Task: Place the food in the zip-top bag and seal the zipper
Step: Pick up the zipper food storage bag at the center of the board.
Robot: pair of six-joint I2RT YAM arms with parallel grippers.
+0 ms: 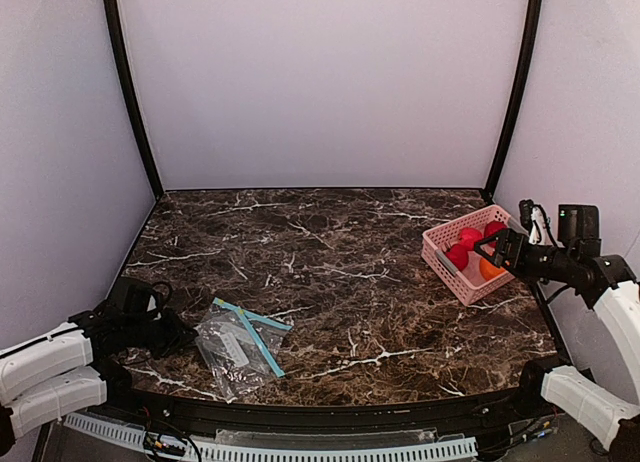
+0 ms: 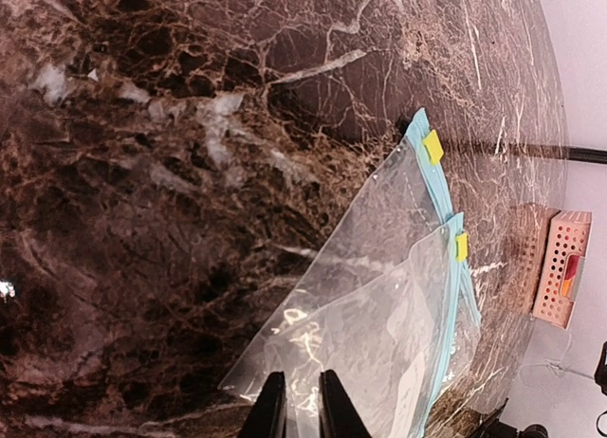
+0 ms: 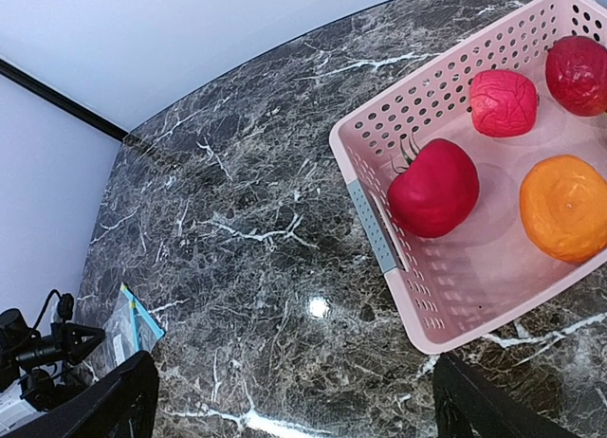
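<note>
At the near left, the left arm lies low along the table, its forearm stretched toward the right. The left gripper meets the near-left edge of the zip-top bag. In the wrist view its fingers stand almost together with the bag's clear edge between them, but whether they actually pinch the film cannot be told. The bag lies flat and holds none of the food. Its teal zipper is on the side away from the gripper, with two small yellow tabs at the strip's end.

Farther back on the right, the right arm rises from its base, bends and reaches leftward. The right gripper hangs over the pink basket, jaws spread wide and holding nothing. The food lies inside the basket: three red pieces and an orange one.
</note>
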